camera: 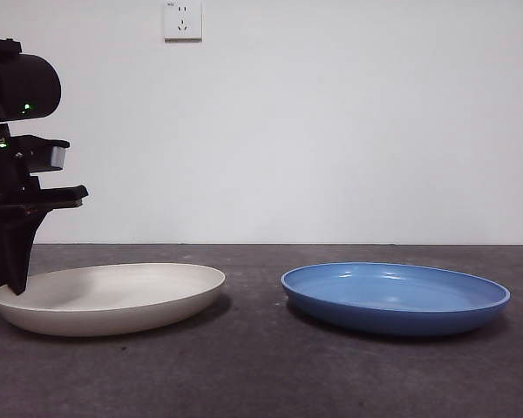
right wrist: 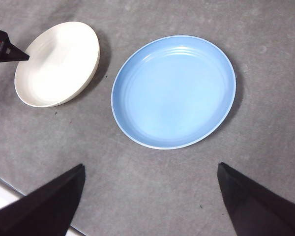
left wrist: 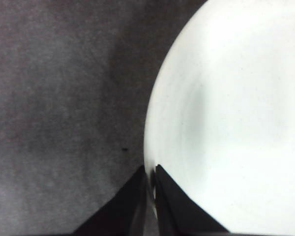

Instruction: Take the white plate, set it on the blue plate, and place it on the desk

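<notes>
The white plate [camera: 113,296] lies on the dark grey desk [camera: 261,374] at the left. My left gripper [camera: 16,286] comes down at the plate's left rim. In the left wrist view its jaws [left wrist: 151,177] are pinched together on the rim of the white plate [left wrist: 226,123]. The blue plate [camera: 392,296] lies flat on the desk to the right, a gap apart from the white one. My right gripper [right wrist: 150,167] is open and empty, high above the desk, looking down on the blue plate [right wrist: 174,91] and the white plate [right wrist: 56,64].
A white wall with a socket [camera: 182,19] stands behind the desk. The desk's edge [right wrist: 0,189] shows in a corner of the right wrist view. The left gripper's tip [right wrist: 7,51] also shows there at the white plate's rim.
</notes>
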Robot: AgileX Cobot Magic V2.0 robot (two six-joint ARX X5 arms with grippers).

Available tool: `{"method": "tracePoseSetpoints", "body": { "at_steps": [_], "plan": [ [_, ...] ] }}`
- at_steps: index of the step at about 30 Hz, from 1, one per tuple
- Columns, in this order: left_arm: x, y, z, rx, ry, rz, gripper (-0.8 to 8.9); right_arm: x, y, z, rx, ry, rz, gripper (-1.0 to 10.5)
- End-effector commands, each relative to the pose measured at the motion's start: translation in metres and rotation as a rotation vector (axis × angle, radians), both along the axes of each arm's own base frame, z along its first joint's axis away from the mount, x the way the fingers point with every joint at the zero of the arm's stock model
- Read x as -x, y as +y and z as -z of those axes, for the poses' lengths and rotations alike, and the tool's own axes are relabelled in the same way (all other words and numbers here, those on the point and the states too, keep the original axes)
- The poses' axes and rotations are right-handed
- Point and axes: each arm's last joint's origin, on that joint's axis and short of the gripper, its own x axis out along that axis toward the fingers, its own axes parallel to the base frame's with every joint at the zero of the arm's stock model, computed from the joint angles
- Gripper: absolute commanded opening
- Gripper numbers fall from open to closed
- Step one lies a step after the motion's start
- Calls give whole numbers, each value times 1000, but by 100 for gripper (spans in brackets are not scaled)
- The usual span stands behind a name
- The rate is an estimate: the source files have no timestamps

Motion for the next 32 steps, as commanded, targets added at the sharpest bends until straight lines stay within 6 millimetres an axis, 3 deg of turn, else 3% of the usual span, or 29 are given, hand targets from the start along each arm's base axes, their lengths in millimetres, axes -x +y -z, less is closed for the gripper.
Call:
{"method": "tracePoseSetpoints", "body": {
  "at_steps": [1, 9, 19, 26, 32],
  "plan": [
    [-6, -2, 0, 2, -8, -15, 9, -1, 1, -6, -9, -20, -2, 430],
    [-12, -4, -16, 60, -34, -15, 9, -1, 1, -6, -9, -20, -3, 430],
    [-17, -22, -86, 176, -169, 36, 9, -1, 1, -6, -9, -20, -2, 430],
    [-17, -60, -117, 337, -254, 127, 9, -1, 0, -6, -6, -20, 1, 430],
    [-11, -105, -116, 405, -299, 220, 9, -1, 0, -6, -6, -20, 1, 430]
  ]
}}
